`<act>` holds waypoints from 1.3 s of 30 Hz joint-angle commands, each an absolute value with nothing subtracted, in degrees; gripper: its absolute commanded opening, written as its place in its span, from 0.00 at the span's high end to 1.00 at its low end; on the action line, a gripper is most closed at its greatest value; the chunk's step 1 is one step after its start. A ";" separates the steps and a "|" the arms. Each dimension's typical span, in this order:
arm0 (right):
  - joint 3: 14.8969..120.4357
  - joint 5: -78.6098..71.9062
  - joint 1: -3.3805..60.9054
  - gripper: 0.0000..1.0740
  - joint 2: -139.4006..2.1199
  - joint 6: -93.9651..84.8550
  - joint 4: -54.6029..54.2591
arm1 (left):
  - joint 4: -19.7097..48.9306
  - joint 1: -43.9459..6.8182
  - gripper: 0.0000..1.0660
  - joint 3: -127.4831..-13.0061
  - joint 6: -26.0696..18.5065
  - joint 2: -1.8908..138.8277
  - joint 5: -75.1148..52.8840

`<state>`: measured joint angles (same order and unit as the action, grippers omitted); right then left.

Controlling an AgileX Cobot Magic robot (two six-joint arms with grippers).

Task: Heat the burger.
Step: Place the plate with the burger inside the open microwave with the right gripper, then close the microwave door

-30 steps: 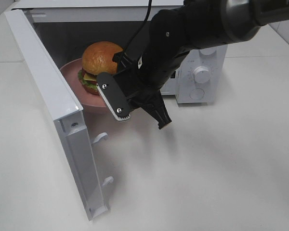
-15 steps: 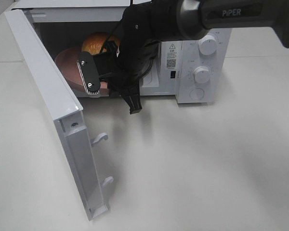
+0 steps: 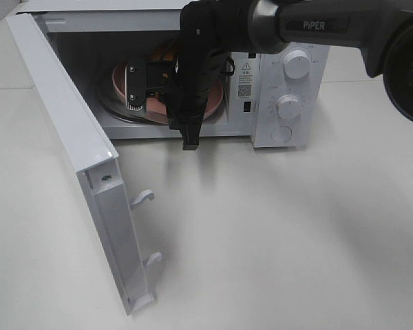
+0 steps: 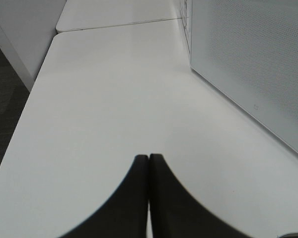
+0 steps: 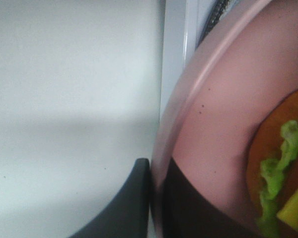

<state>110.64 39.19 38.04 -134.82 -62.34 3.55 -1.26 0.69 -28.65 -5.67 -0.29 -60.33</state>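
The burger (image 5: 280,153) lies on a round pink plate (image 5: 213,124); the right wrist view shows its bun edge, green lettuce and yellow cheese. My right gripper (image 5: 150,166) is shut on the plate's rim. From above, the right gripper (image 3: 139,103) reaches into the open microwave (image 3: 289,103) and holds the plate (image 3: 120,77) over the glass turntable. The arm hides nearly all of the burger there. My left gripper (image 4: 149,157) is shut on nothing, low over the white table.
The microwave door (image 3: 69,130) stands wide open at the left, its latch hooks pointing right. Its perforated outer face (image 4: 258,64) is close beside my left gripper. White table (image 3: 275,240) spreads in front of the microwave.
My right arm has carried the plate and burger from just outside the opening back into the microwave cavity. The burger is now hidden behind the arm.
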 commanded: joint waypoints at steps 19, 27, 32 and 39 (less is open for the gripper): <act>111.21 42.51 38.16 0.47 -134.65 -43.72 2.35 | -1.15 0.69 1.00 -28.53 -5.39 -1.43 -59.64; 111.21 42.06 38.16 0.29 -132.47 -29.11 2.35 | -1.15 0.69 1.00 -28.53 -5.39 -1.43 -59.64; 111.21 43.54 38.16 0.28 -131.38 -26.13 2.29 | -1.15 0.69 1.00 -28.53 -5.39 -1.43 -59.64; 111.27 46.64 38.22 0.29 -129.32 -16.56 -2.41 | -1.15 0.69 1.00 -28.53 -5.39 -1.43 -59.64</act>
<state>110.81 46.24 38.16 -131.04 -20.68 -1.66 -1.26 0.69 -28.65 -5.67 -0.29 -60.33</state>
